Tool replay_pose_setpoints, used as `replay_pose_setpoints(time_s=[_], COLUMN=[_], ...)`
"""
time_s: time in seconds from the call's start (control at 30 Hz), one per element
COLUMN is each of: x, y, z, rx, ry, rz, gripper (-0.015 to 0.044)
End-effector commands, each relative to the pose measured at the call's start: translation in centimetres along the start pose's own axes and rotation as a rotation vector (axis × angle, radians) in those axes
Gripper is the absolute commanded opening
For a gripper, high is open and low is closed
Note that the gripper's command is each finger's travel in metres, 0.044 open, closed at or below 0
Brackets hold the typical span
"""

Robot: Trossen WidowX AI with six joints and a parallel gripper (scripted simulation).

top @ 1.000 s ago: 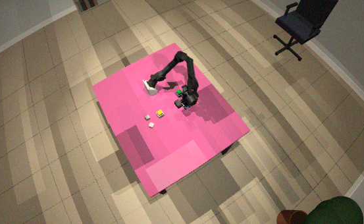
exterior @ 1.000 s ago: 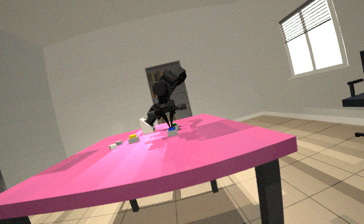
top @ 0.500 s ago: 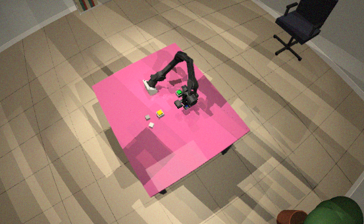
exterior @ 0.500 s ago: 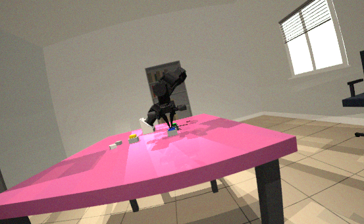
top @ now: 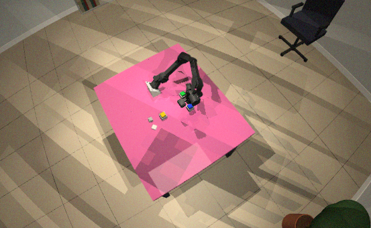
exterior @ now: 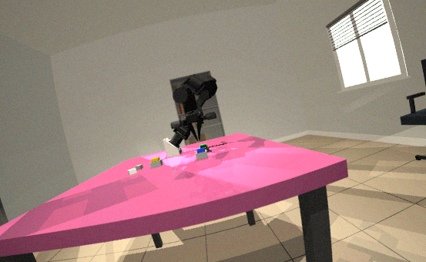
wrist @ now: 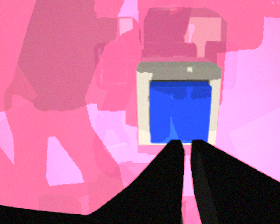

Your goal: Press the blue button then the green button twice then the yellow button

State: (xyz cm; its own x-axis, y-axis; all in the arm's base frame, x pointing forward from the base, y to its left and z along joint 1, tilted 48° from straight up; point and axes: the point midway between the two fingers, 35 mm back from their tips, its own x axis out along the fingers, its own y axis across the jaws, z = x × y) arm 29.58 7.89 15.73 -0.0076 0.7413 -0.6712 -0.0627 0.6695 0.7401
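Observation:
The blue button point(top: 190, 106) point(exterior: 200, 150) point(wrist: 181, 110) sits in a pale square housing, its cap standing raised. The green button point(top: 182, 94) point(exterior: 203, 146) is behind it, nearer the arm's base, partly hidden by the blue one in the exterior view. The yellow button point(top: 163, 115) point(exterior: 155, 159) stands apart to the left. My gripper point(exterior: 199, 139) point(wrist: 185, 150) is shut and empty, pointing down. Its tips are above the table, clear of the buttons, and overlap the near edge of the blue button's housing in the wrist view. The arm hides the tips in the top view.
A grey block point(top: 150, 119) point(exterior: 139, 167) and a white block point(top: 154, 127) point(exterior: 132, 171) lie left of the yellow button on the pink table point(top: 127, 127) point(exterior: 226, 185). The arm's white base point(top: 154, 90) point(exterior: 171, 148) stands beyond the buttons.

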Motion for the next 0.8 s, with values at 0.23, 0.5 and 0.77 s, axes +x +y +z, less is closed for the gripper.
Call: replay_pose_setpoints(time_s=[0.23, 0.5, 0.77], x=[-5.6, -5.8, -4.8], y=[0.3, 1.7, 1.6], z=[-1.5, -9.6, -12.9], rx=[0.001, 0.007, 0.010], ry=[-0.024, -0.115, -0.150], rz=[-0.018, -0.086, -0.113], gripper=[0.0020, 0.0020, 0.0020])
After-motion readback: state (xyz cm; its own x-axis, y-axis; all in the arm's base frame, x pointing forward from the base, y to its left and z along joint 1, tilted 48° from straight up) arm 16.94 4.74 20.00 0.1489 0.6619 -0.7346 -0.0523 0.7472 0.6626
